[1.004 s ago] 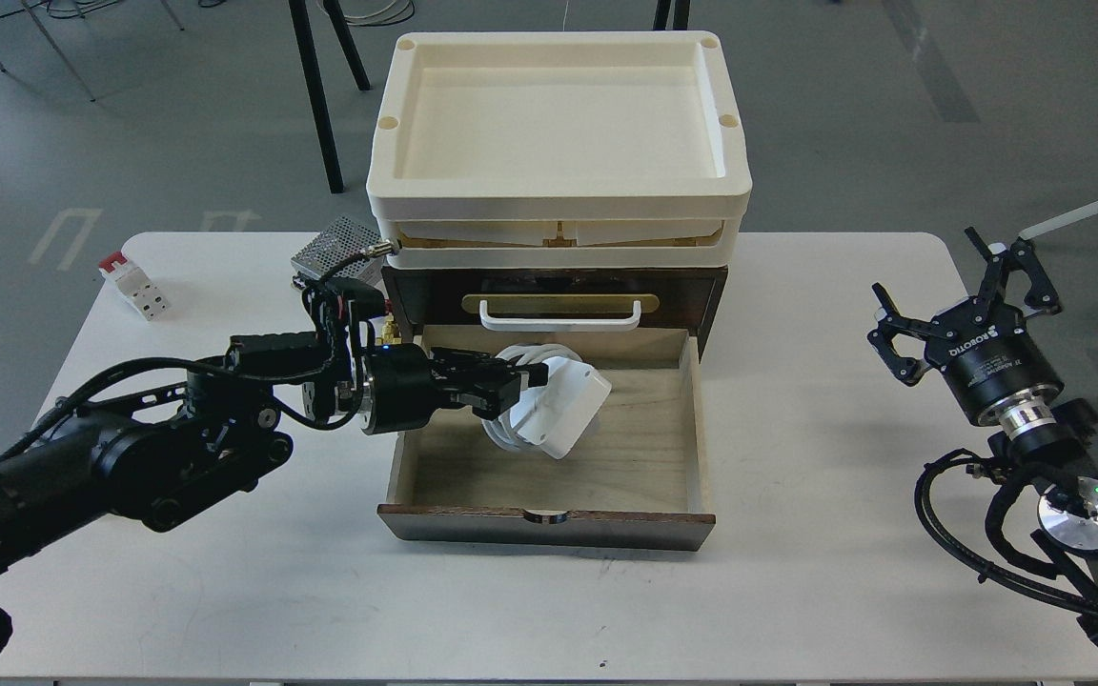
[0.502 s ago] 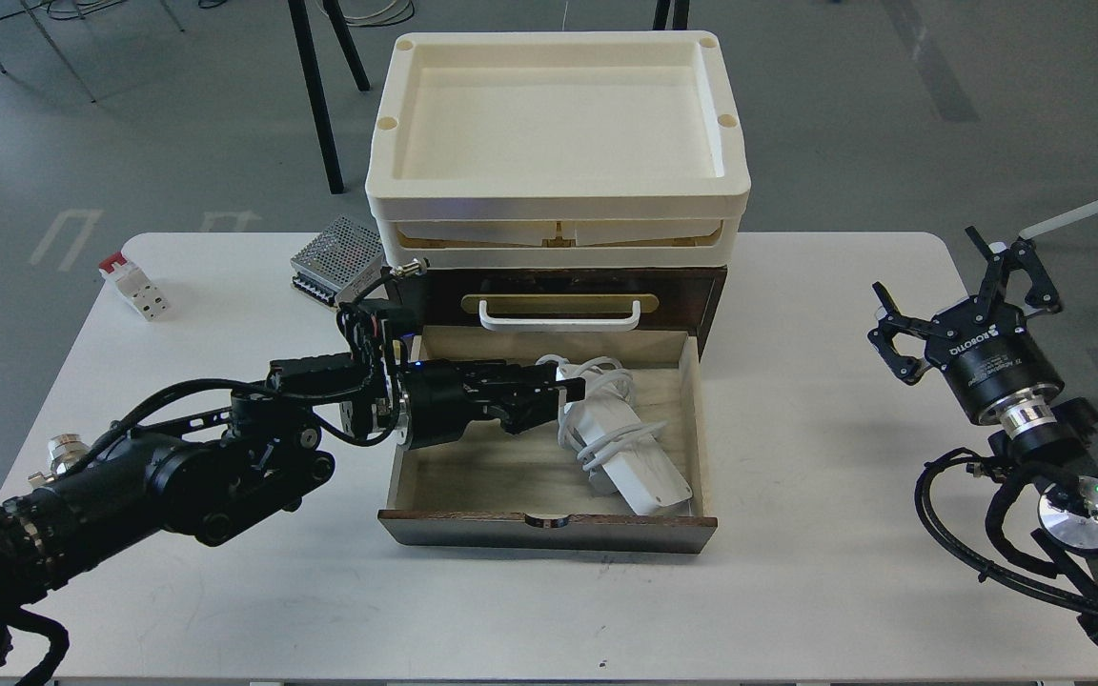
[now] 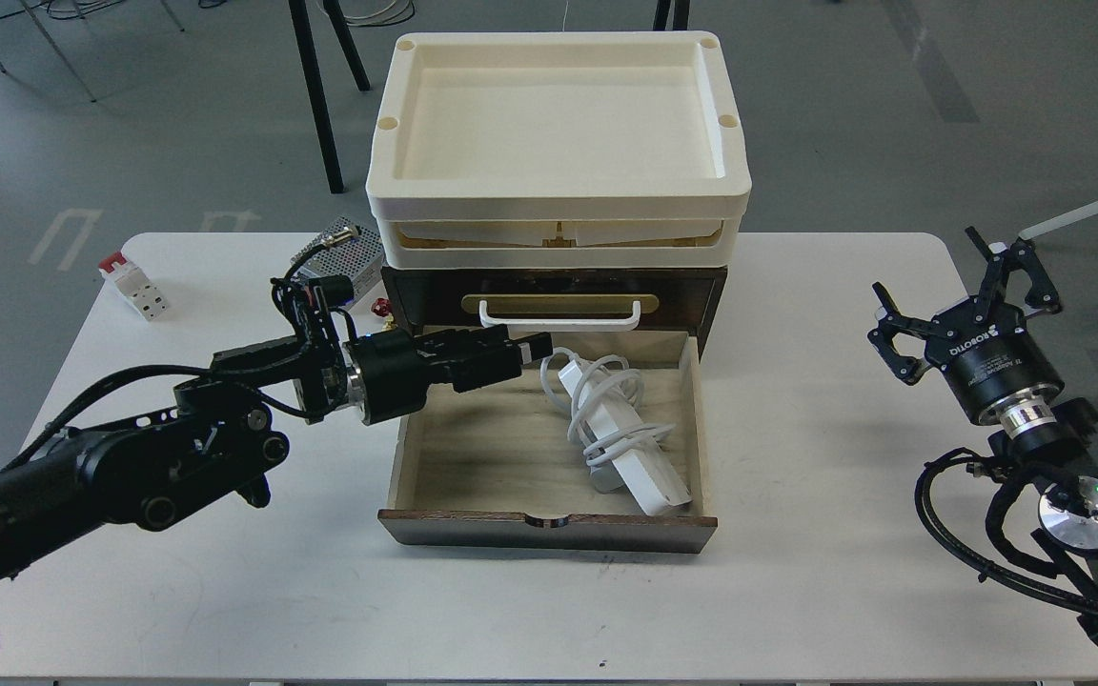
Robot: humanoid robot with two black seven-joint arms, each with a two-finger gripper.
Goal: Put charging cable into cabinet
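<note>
Left gripper [image 3: 538, 347] hovers empty beside charging cable [image 3: 618, 433], opening unclear; right gripper [image 3: 964, 276] spread wide.

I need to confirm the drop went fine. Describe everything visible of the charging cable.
The charging cable is a flat white adapter block with a thick white cord looped around its middle, plastic by the look of it. It lies in the right half of the open pale-wood drawer, tilted on edge, its near end by the front right corner. Cord loops spill toward the drawer's back. Nothing grips it: the left gripper hangs just left of its far end, apart from it.
</note>
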